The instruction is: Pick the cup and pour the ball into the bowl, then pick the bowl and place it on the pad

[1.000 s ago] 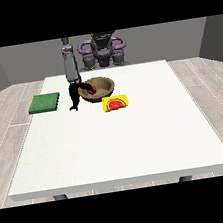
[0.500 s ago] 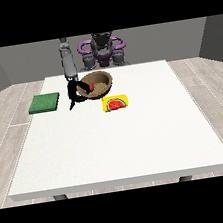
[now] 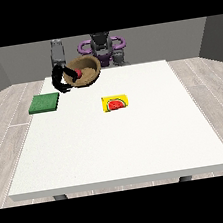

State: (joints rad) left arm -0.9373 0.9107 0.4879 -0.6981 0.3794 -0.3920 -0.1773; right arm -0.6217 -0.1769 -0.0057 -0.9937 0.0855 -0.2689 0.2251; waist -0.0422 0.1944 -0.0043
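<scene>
At the far left of the white table [image 3: 113,143], a flat, square green pad [image 3: 44,103] with a dull, matte face lay near the left edge. To its right and farther back, the hand at the view's left [image 3: 59,79], black and glossy, was curled around the left rim of the bowl [image 3: 85,73] and held it. The bowl was round and brown with a wood-like surface, and it was lifted and tipped so that its open mouth faced toward the near side and slightly upward; its rim therefore read as a wide oval whose long axis ran left to right. Inside the bowl, close to the gripping fingers, sat a small, smooth red ball [image 3: 79,73]. The bowl stood well apart from the pad, up and to the right of it. No cup could be made out. Nearer and to the right, close to the table's middle, lay a flat yellow rectangular card [image 3: 115,103] bearing a red watermelon-slice picture, its long side running left to right. Behind the bowl stood the robot's torso [image 3: 102,46], grey with purple rings. The other hand was not in view, and whether its fingers were straight or curled could not be told.
</scene>
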